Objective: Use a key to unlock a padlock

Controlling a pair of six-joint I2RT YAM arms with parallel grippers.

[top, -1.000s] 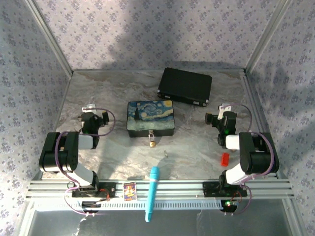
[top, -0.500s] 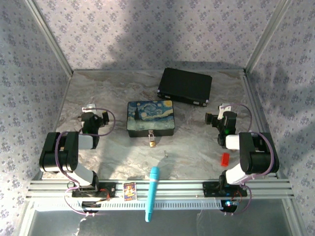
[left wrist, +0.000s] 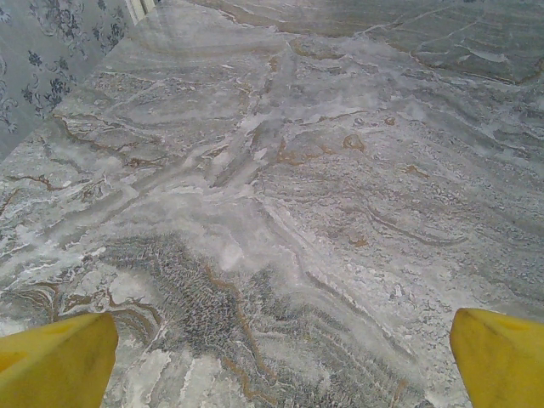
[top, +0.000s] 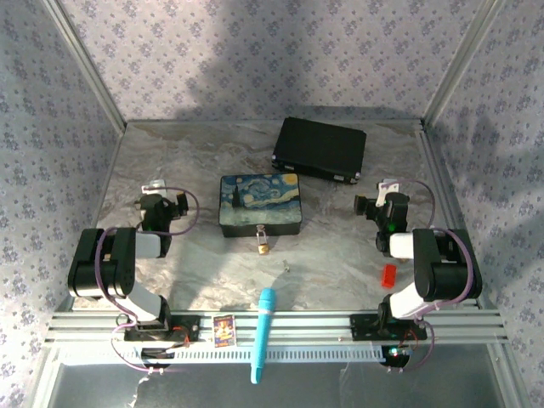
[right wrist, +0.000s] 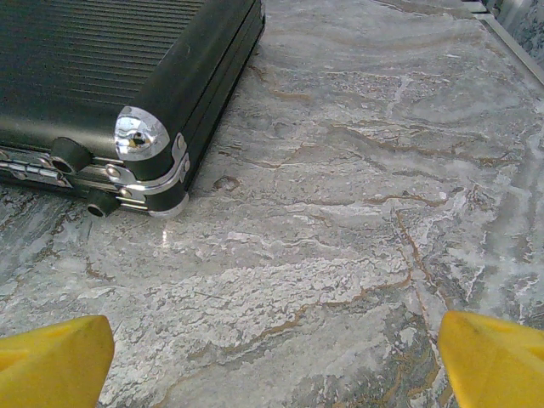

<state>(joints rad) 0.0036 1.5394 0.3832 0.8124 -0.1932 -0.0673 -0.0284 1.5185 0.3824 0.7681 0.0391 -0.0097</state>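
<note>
**Both jaws released, padlock and key untouched by the painted box**

Your left gripper (left wrist: 280,357) stood with its jaws spread wide and nothing between them. Its yellow fingertips (left wrist: 55,361) sat at the two lower corners of the wrist view, with bare marbled table (left wrist: 280,170) between them. Your right gripper (right wrist: 272,353) was just as wide and just as empty. Ahead of its fingertips (right wrist: 493,357) lay open tabletop, and off to their left was the chrome-capped corner of the black case (right wrist: 110,76).

Take the painted box (top: 260,204) as your landmark. The left gripper was out to the box's left and the right gripper out to its right, both well apart from it and pointing away from the bases.

The padlock (top: 263,243) lay at the middle of the box's near side, right against the clasp. From above you could not tell whether its shackle passed through the clasp. The key (top: 287,266) lay flat on the table, nearer to you than the box. It was just right of the padlock and a little closer to the arms, apart from it and clear of both grippers.

The black case lay beyond the box, toward its far right and turned at an angle. The red block (top: 388,274) was at the box's near right, beside the right arm. The blue marker (top: 263,336) lay straight toward you from the box, across the front rail. A small card (top: 223,329) sat on that rail just left of the marker.
</note>
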